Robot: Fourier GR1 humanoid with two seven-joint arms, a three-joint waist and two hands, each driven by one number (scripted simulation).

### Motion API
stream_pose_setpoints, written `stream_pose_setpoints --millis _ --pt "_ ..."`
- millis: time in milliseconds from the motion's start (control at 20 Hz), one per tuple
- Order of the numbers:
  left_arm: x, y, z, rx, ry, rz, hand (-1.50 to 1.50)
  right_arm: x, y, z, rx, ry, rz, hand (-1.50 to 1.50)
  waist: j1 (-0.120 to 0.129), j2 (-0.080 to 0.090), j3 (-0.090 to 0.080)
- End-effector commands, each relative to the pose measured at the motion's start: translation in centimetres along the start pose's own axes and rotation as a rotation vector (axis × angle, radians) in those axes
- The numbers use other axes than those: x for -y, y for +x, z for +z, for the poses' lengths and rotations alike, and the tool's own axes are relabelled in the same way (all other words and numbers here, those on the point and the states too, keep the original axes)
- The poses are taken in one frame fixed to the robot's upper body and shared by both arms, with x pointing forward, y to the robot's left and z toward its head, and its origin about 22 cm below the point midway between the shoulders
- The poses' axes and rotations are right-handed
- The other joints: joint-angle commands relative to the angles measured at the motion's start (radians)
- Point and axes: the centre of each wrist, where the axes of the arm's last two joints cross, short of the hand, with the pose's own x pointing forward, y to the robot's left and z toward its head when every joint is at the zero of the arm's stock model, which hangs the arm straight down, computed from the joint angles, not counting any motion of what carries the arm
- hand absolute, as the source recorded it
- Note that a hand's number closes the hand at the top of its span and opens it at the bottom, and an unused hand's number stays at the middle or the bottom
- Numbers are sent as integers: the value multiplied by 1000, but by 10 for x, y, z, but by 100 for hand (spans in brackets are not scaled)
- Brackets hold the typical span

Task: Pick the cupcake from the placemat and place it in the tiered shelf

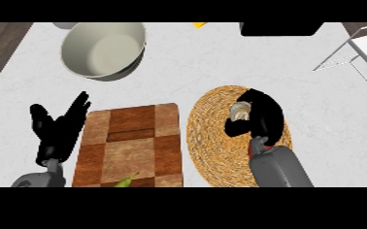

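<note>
Cupcake (240,109) on placemat (208,140), orientation hidden inside curled right hand (259,116).

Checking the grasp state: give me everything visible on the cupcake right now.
Only a small part of the cupcake shows: a pale cream and tan rounded bit, frosting or wrapper cannot be told apart. The right hand curls round it from the right and hides the rest. It sits over the upper middle of the round woven placemat, right of the checkered wooden cutting board. Whether it rests on the mat or is lifted off cannot be told. Nothing else touches it.
</note>
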Motion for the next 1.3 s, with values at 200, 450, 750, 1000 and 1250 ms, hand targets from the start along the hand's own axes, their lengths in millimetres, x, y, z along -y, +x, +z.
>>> stream_pose_setpoints --millis 200,450,750,1000,1250 --pt "24 -9 -4 -71 5 -1 0 90 22 -75 -436 -267 -252 150 2 13 -10" --pt "1 -14 4 -70 15 -13 0 129 78 -62 -394 -516 -180 150 6 2 -12" --pt "-8 -11 2 -88 5 -6 0 198 117 -58 -455 -710 -144 150 0 0 -12" --pt "-1 -14 4 -93 10 0 0 248 135 -43 -481 -801 -133 150 -6 -2 -11" --pt "-1 -5 2 -63 24 -4 0 295 140 -37 -514 -850 -161 150 -2 1 -10"
